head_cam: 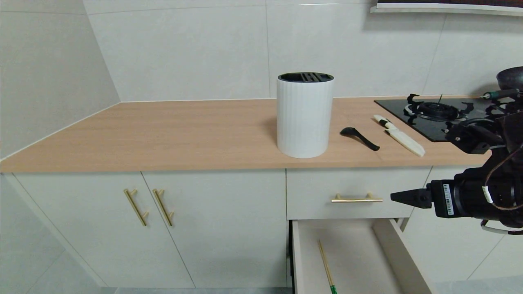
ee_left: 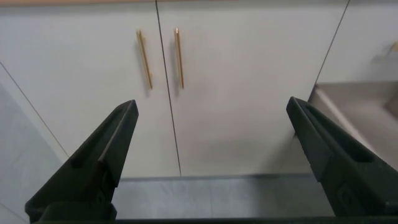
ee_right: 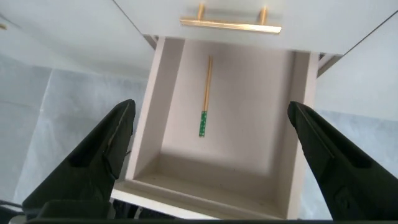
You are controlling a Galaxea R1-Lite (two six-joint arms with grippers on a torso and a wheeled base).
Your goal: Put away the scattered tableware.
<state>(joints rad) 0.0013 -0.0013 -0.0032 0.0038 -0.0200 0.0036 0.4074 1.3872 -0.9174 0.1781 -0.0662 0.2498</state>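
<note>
On the wooden counter (head_cam: 184, 134) stand a white ribbed utensil holder (head_cam: 304, 116) with a slotted black top, a black spoon (head_cam: 359, 137) and a white knife (head_cam: 399, 135) to its right. Below, the lower drawer (head_cam: 296, 253) is pulled out, with green-tipped chopsticks (head_cam: 325, 261) lying inside. My right gripper (head_cam: 402, 197) hangs open in front of the cabinet, above that drawer (ee_right: 151, 74) and its chopsticks (ee_right: 206, 93), holding nothing (ee_right: 210, 109). My left gripper (ee_left: 211, 104) is open and empty, low down, facing the two cabinet doors (ee_left: 161, 93).
A black gas hob (head_cam: 441, 112) takes up the counter's right end, with a dark pot (head_cam: 510, 77) on it. A shut upper drawer with a gold handle (head_cam: 356, 200) sits above the open one. Gold door handles (head_cam: 149, 206) mark the left cabinet. Tiled walls close in the counter behind and left.
</note>
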